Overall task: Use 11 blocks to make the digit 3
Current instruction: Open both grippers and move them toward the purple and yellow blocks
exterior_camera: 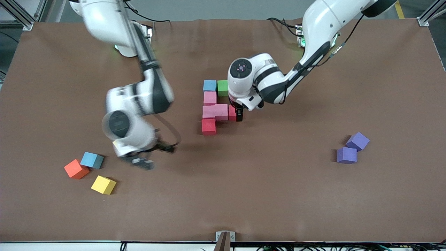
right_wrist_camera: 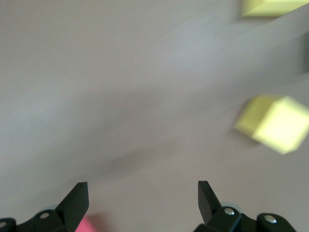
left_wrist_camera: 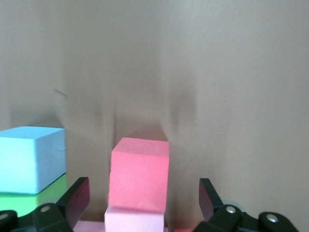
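A partial figure of blocks lies mid-table: light blue (exterior_camera: 209, 85), green (exterior_camera: 222, 88), three pink (exterior_camera: 210, 98) (exterior_camera: 208, 111) (exterior_camera: 221, 112) and two red (exterior_camera: 208, 126) (exterior_camera: 231, 113). My left gripper (exterior_camera: 239, 114) is moving above the red cube beside the pink row, partly hiding it, and it is open (left_wrist_camera: 143, 198). A pink cube (left_wrist_camera: 139, 179) lies ahead between its fingers, untouched. My right gripper (exterior_camera: 144, 161) hangs open (right_wrist_camera: 143, 198) and empty over bare table near the loose yellow block (exterior_camera: 103, 184) (right_wrist_camera: 273, 123) and light blue block (exterior_camera: 92, 160). Two purple blocks (exterior_camera: 357, 141) (exterior_camera: 346, 155) lie at the left arm's end.
An orange cube (exterior_camera: 76, 169) touches the loose light blue block at the right arm's end. The brown table (exterior_camera: 278, 195) stretches wide between the figure and the front edge. A small bracket (exterior_camera: 224, 238) sits at that edge.
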